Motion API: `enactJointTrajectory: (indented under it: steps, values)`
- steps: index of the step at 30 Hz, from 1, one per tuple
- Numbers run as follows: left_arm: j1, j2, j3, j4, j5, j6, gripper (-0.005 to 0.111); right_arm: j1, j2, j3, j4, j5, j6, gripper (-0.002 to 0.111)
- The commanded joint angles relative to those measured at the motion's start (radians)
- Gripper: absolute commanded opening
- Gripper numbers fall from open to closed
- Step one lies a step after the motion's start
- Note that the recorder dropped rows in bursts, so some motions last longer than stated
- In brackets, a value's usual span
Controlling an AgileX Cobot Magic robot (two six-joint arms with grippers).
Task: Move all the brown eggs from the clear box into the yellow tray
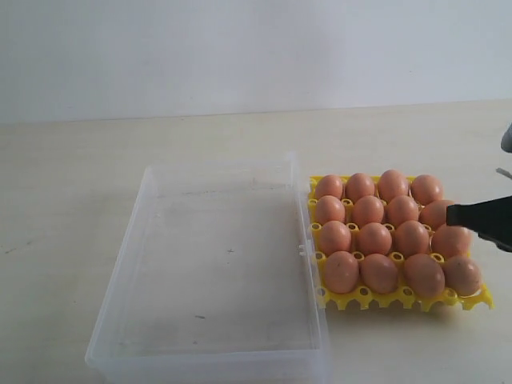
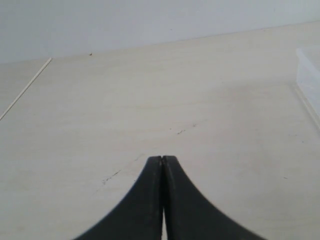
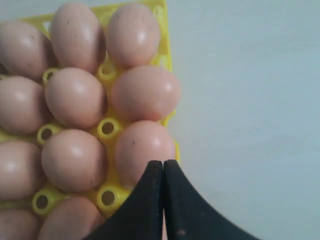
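You've got sixteen oval, smooth-shelled brown eggs (image 1: 374,238) seated four by four in the bright yellow tray (image 1: 364,298), one per cup. It is a moulded plastic lattice with round cups and small hollow pegs poking up between the shells. The shells are light reddish-brown and matte with a soft sheen, and a few are faintly speckled. That is every egg in view. The tray sits on the pale, wood-grained surface (image 1: 80,176) with its left edge right against the long wall of the large shallow clear box (image 1: 144,208). The box is colourless transparent plastic, rectangular, with low walls and a rounded rim. It is bigger than the tray, its floor is lightly scuffed, and the surface shows through it. Your right pincer (image 1: 450,214) is black, tapered and matte. Its two fingers are pressed flat together with nothing between them. It hangs over the tray's right edge column, and in the right wrist view its tip (image 3: 163,162) overlaps an egg in that column; contact can't be judged. Your left pincer (image 2: 162,158) is also fully closed on nothing. It sits over bare surface, well apart from the tray, with only a corner of the clear box (image 2: 309,75) at the edge of its camera.
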Motion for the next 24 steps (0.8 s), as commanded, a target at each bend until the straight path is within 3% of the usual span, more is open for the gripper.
enactJointTrajectory:
  steps: [1,5,16,24]
  values:
    - [-0.005,0.001,-0.004,0.0,-0.009,-0.004,0.0,-0.018,-0.091,-0.036,-0.006,0.031,-0.002,0.0]
    - [-0.005,0.001,-0.004,0.0,-0.009,-0.004,0.0,-0.008,-0.159,-0.062,0.021,0.052,-0.002,0.0]
    - [-0.005,0.001,-0.004,0.0,-0.009,-0.004,0.0,0.143,-0.387,-0.067,0.09,0.03,-0.009,0.0]
    - [-0.005,0.001,-0.004,0.0,-0.009,-0.002,0.0,0.149,-0.572,-0.067,0.032,0.137,-0.011,0.0]
